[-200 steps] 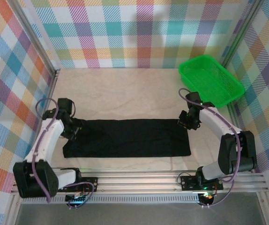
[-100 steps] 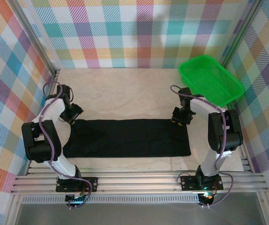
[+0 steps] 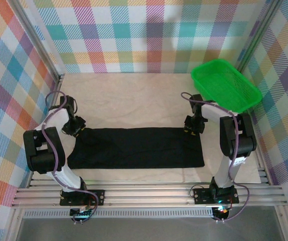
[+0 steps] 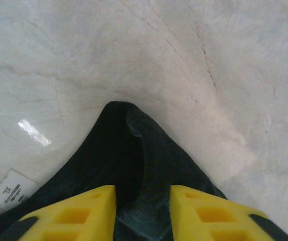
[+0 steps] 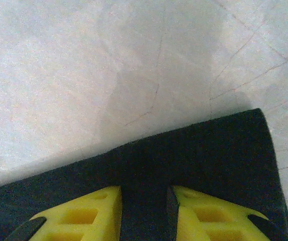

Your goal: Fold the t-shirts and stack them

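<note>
Top view: the black t-shirt (image 3: 134, 148) lies as a long flat strip across the near half of the counter (image 3: 134, 100). The left claw (image 3: 77, 129) sits on its far-left corner and the right claw (image 3: 191, 128) on its far-right corner, with the green basket (image 3: 224, 85) off at back right.

Left wrist: the left claw (image 4: 143, 193) is closing over a tented-up corner of the t-shirt (image 4: 149, 150), with a white tag (image 4: 11, 190) beside it.

Right wrist: the right claw (image 5: 144, 193) is part open over the t-shirt's (image 5: 209, 150) flat edge.

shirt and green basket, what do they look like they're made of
The shirt looks like soft knit cloth, perhaps cotton or a blend. It is matte black, lies limp and bunches into soft folds in the left wrist view. The basket looks like moulded plastic, with an even bright green colour and stiff latticed walls.
</note>
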